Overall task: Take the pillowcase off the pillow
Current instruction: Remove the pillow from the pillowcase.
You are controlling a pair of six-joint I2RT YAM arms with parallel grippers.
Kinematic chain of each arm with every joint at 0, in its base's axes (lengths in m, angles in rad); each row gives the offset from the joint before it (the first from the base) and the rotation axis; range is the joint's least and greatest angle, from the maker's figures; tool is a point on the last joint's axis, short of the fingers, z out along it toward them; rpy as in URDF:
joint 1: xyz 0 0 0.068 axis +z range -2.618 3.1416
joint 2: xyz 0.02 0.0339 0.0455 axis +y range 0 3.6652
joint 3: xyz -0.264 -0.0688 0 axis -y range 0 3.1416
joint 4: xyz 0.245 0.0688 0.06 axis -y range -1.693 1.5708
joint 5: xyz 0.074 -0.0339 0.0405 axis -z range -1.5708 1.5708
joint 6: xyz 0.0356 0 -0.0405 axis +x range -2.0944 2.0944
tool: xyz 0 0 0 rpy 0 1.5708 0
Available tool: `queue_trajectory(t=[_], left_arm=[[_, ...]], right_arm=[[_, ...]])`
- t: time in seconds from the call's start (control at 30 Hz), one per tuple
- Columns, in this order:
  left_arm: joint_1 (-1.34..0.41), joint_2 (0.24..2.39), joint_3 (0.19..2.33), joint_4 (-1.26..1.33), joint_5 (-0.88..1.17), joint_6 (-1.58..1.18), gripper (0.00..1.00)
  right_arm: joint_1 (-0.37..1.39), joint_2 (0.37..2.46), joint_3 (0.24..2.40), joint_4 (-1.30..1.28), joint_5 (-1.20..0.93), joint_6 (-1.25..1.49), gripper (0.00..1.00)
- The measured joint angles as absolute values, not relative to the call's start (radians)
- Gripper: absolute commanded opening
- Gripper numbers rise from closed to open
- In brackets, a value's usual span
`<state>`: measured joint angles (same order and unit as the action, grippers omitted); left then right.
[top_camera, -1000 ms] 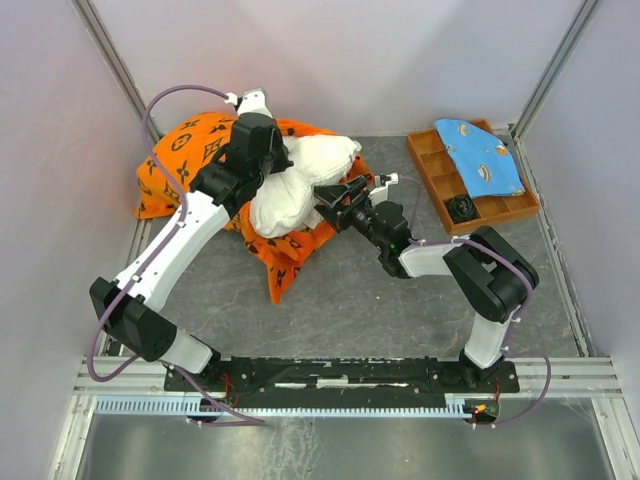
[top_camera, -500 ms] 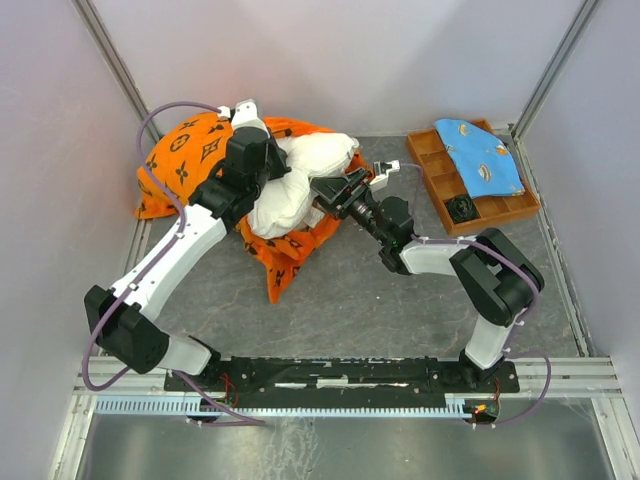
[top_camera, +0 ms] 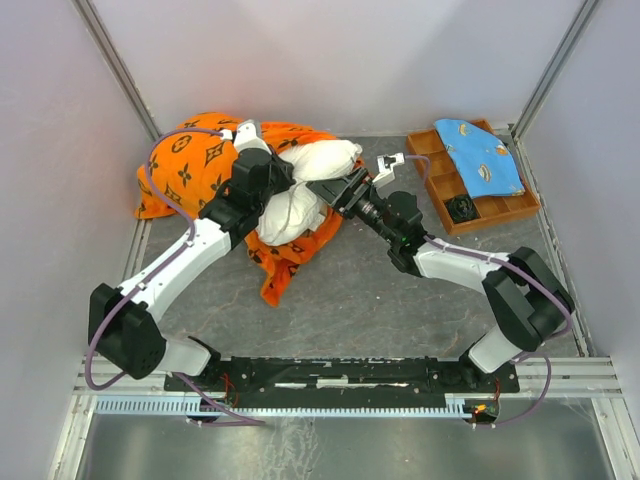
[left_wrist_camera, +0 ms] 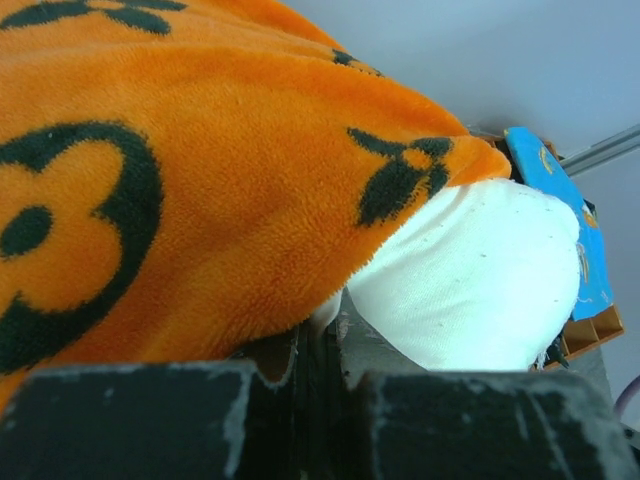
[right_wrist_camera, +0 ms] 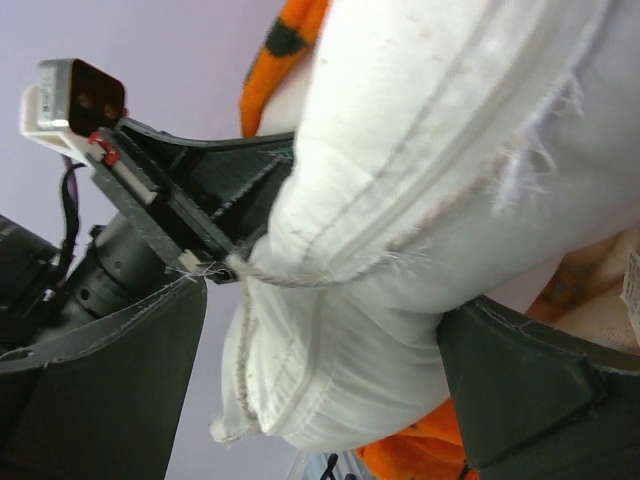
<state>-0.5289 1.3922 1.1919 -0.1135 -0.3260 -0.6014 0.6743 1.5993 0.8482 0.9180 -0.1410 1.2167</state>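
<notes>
The orange pillowcase (top_camera: 190, 165) with black motifs lies bunched at the back left, partly round the white pillow (top_camera: 320, 160). My left gripper (top_camera: 272, 185) is shut on the pillowcase's open edge. In the left wrist view the orange pillowcase (left_wrist_camera: 180, 200) drapes over the closed gripper (left_wrist_camera: 325, 330), and the bare pillow (left_wrist_camera: 470, 270) bulges out to the right. My right gripper (top_camera: 332, 192) is open around the pillow's near end. In the right wrist view the pillow's seamed corner (right_wrist_camera: 400, 200) fills the gap in the gripper (right_wrist_camera: 320, 390), with orange pillowcase (right_wrist_camera: 420, 450) below.
A wooden compartment tray (top_camera: 430, 165) stands at the back right. It holds a light-blue patterned cloth (top_camera: 480, 155) and a small black object (top_camera: 460, 208). Enclosure walls and posts close in on the left, back and right. The left arm's wrist camera (right_wrist_camera: 70, 95) is close to my right gripper.
My left wrist has drawn a little nearer with the pillowcase, and orange fabric has bunched up at the back left. The right arm has stretched out and kept its gripper open at the pillow.
</notes>
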Motion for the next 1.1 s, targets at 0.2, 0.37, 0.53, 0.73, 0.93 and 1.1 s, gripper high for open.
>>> queue_trajectory(t=[0.2,0.37,0.53,0.73,0.93,1.1], left_arm=[[-0.529,1.389,1.126,-0.061,-0.304,-0.633,0.03],[-0.530,1.388,1.124,-0.075,-0.299,-0.636,0.03],[-0.538,1.377,1.111,-0.074,-0.279,-0.636,0.03],[-0.602,1.354,1.055,-0.060,-0.319,-0.634,0.03],[-0.643,1.303,0.953,-0.016,-0.339,-0.634,0.03],[-0.645,1.233,0.912,-0.019,-0.344,-0.633,0.03]], right_arm=[[0.680,1.556,0.848,0.825,-0.128,1.202,0.99],[0.693,1.541,0.849,0.748,-0.075,1.215,0.99],[0.706,1.506,0.849,0.658,0.013,1.264,0.99],[0.713,1.512,0.886,0.546,0.095,1.330,0.99],[0.714,1.587,0.955,0.453,0.137,1.341,0.95],[0.721,1.636,0.996,0.433,0.129,1.317,0.04]])
